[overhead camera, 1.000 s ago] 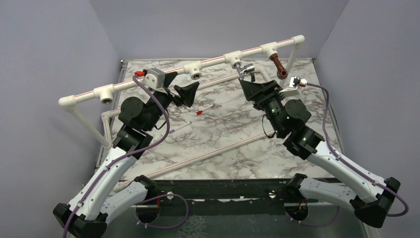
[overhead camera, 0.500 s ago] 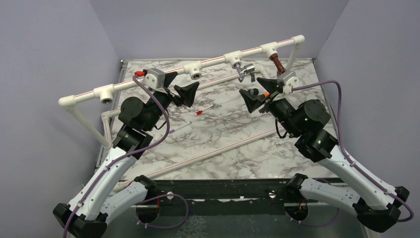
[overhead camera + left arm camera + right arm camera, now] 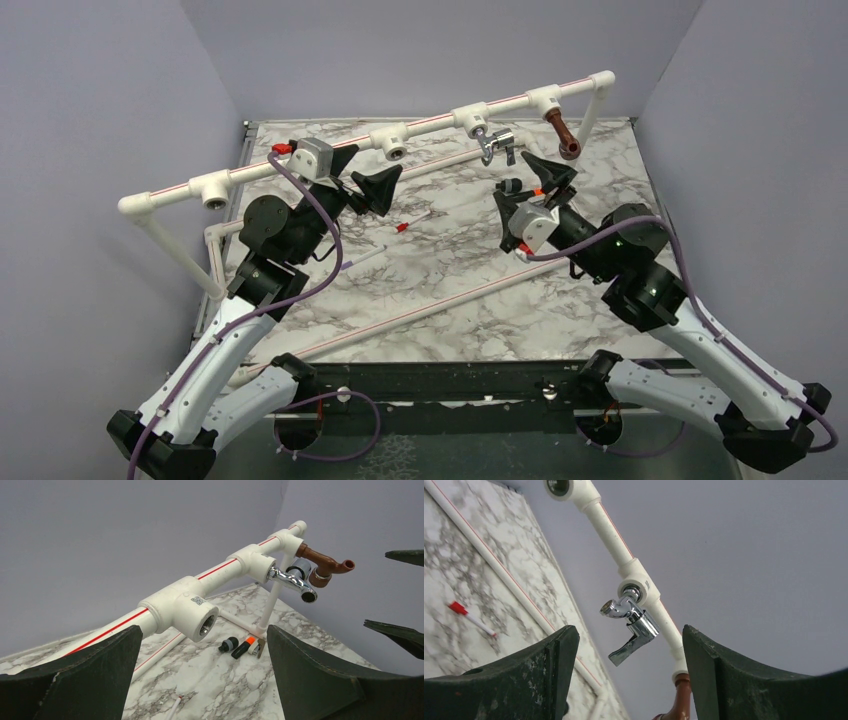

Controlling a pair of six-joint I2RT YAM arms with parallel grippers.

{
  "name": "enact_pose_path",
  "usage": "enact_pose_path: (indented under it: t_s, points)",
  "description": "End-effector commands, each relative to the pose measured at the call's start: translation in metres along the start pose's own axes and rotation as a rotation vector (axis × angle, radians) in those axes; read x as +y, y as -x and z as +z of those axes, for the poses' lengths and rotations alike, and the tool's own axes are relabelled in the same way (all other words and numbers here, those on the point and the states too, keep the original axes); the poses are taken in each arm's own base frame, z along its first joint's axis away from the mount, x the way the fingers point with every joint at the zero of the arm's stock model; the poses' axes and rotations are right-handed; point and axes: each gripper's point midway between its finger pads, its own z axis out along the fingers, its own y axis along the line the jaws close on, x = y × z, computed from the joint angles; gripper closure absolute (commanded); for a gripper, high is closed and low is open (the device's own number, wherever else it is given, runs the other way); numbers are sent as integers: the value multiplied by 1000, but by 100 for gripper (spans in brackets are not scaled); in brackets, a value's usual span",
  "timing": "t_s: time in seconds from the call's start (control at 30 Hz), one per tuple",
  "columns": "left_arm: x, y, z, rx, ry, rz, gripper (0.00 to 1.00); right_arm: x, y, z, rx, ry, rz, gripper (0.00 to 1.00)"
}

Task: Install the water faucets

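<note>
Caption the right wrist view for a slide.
Open right gripper faces the chrome faucet seated in the white pipe, brown faucet beside it.

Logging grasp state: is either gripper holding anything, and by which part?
Nothing is held. The left gripper and right gripper are both open and empty; the chrome faucet sits in its tee socket, touched by neither.

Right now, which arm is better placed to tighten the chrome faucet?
Right. The right gripper, open, faces the chrome faucet close ahead; the left gripper sits farther off, by an empty tee.
</note>
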Motion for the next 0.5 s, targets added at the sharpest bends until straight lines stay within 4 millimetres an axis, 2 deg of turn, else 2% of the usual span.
enact_pose_path:
  t_s: [0.0, 0.3, 0.47]
  points:
    - [-3, 3, 0, -17, -10, -5, 4, 4, -9, 9, 34, 66, -290, 20]
    - [-3, 4, 0, -20, -12, -7, 4, -5, -35, 27, 149, -1, -578, 23]
    - [-5, 5, -1, -24, -15, -8, 4, -15, -32, 35, 138, -99, -668, 25]
